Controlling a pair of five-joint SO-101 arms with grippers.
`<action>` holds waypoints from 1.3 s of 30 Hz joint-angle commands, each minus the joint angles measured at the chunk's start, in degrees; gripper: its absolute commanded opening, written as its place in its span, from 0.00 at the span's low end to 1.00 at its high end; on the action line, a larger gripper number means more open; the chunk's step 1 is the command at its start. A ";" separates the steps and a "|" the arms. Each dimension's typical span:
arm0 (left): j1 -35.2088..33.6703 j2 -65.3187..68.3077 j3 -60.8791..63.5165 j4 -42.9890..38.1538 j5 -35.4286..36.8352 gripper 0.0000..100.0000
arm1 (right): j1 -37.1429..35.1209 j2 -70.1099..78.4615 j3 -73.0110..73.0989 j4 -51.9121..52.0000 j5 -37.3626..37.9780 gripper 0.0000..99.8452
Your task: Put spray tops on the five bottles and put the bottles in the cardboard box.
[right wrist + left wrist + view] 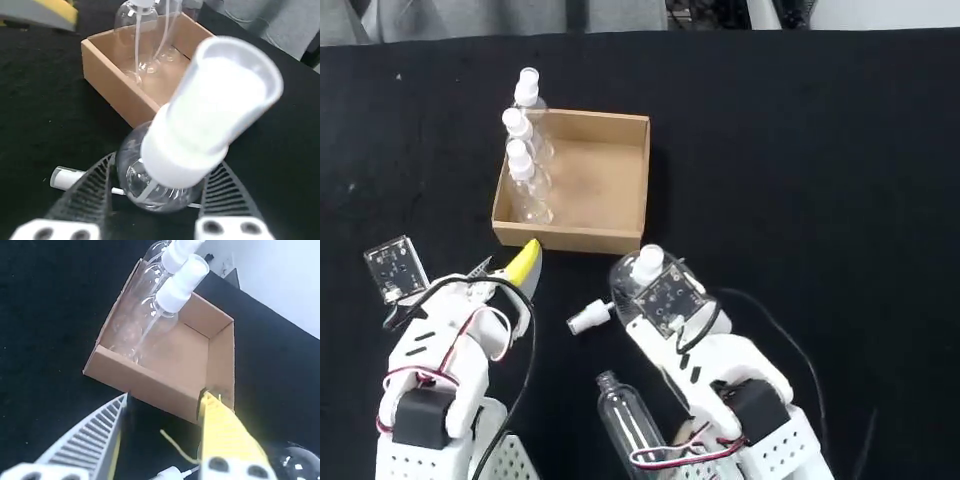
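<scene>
Right fingers (95, 185) clasp a bottle (150, 185) by its belly, likely light and slippery, near the box (570, 237); left fingers (220, 430) gape half open.

I have the cardboard box (570, 238) on the worktop (800, 150), left of centre and behind both arms. Three bottles (531, 190) stand upright inside it, in a row along its left wall from front to back. My left jaws sit just before the box's front wall, toward its left corner, spread apart. My right jaws sit before the box's front right corner, closed round a fourth bottle (142, 187) with a fitted spray top (647, 262) on it. A loose spray top (588, 318) lies on the worktop just left of that bottle, between the arms. A fifth bottle (625, 420) lies farther forward beside the right arm's base, its open neck toward the box.
</scene>
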 commanded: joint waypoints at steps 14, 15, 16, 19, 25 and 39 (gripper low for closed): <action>-0.66 -0.09 5.32 -0.53 -4.13 0.21 | 1.76 -7.16 -0.13 -2.11 -0.70 0.11; -0.66 -0.09 5.76 -0.53 -4.22 0.21 | 1.76 -7.16 -0.13 -2.11 -0.70 0.11; -0.66 -0.09 6.29 -0.53 -4.22 0.21 | 1.85 -7.16 -0.13 -2.11 -0.70 0.11; -0.66 -0.09 8.75 -2.46 -4.22 0.21 | 1.85 -7.08 -0.13 -2.11 -0.70 0.11; -1.54 -0.09 16.66 -11.25 -6.15 0.21 | 1.85 -7.08 -0.40 -2.11 -0.44 0.11; -5.23 -0.09 18.77 -15.47 -8.26 0.21 | 1.93 -7.08 -7.34 -1.67 -0.26 0.11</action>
